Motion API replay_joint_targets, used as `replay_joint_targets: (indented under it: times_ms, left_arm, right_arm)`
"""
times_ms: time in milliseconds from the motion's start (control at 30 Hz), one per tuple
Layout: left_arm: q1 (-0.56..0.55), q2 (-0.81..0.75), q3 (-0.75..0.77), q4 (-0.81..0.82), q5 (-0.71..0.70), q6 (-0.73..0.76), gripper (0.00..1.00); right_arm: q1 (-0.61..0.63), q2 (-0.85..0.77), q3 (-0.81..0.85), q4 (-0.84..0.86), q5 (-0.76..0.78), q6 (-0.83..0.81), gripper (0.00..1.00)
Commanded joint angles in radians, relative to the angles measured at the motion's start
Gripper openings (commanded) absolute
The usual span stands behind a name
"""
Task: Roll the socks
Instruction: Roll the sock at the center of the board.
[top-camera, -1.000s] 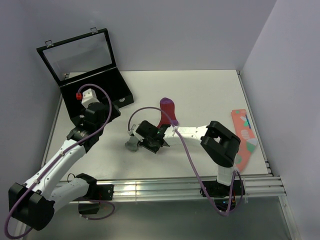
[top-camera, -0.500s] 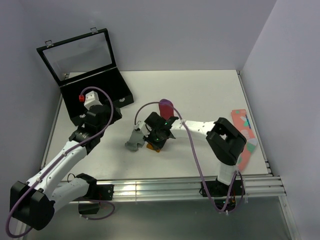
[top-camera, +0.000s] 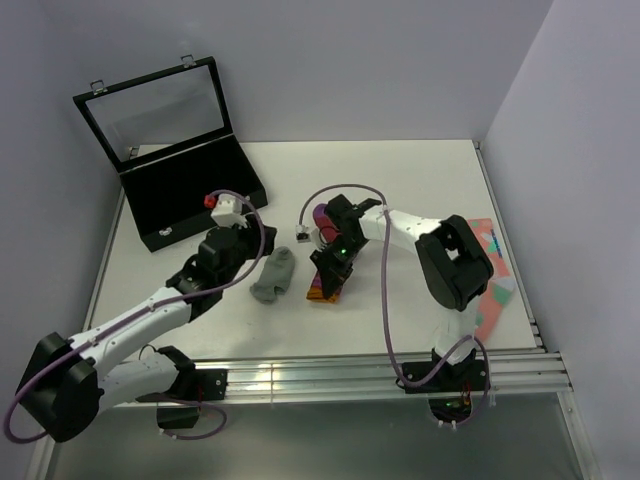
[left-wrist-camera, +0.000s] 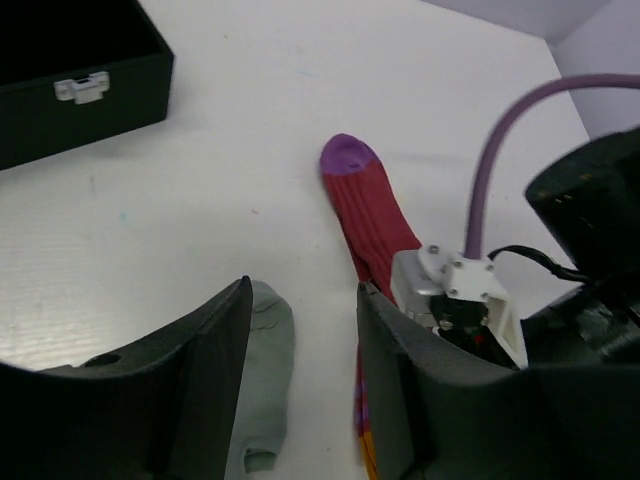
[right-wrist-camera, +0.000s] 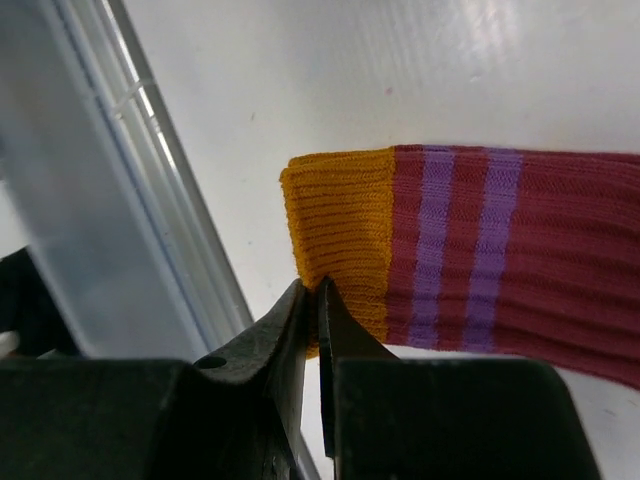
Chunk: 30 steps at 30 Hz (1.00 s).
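Right gripper pinching red sock, rest cropped

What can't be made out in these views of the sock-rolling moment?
Top view: the middle of the magenta-red sock is hidden under the right arm.
Top view: the salmon sock is partly covered by that arm's elbow.
Left wrist view: the grey sock is partly behind a finger of the left pincer and cut by the bottom edge.
Right wrist view: the magenta-red sock runs off the right edge, so its heel is unseen.
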Motion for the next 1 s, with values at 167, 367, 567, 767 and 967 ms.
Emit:
replay_joint_targets:
  times_ms: [167, 367, 567, 767, 967]
  left_arm:
    - [-0.099, 0.169, -0.05, 0.331, 0.167, 0.154, 0.47]
    - [-0.11, 0.224, -0.102, 0.48, 0.358, 0.175, 0.42]
    - [-0.111, 0.298, -0.103, 0.518, 0.541, 0.188, 0.45]
    - [-0.122, 0.361, -0.11, 0.552, 0.63, 0.183, 0.47]
    - [-0.153, 0.437, -0.099, 0.576, 0.67, 0.189, 0.51]
  right_arm:
    - [-0.071, 0.13, 0.042, -0.203, -0.172, -0.095, 0.1]
    - [-0.105, 0.149, 0.019, -0.159, -0.123, -0.032, 0.08]
    - [-0.134, 0.176, 0.007, -0.137, -0.09, -0.001, 0.07]
    - [-0.139, 0.18, -0.002, -0.119, -0.061, 0.019, 0.05]
    - [-0.145, 0.192, 0.002, -0.126, -0.066, 0.017, 0.05]
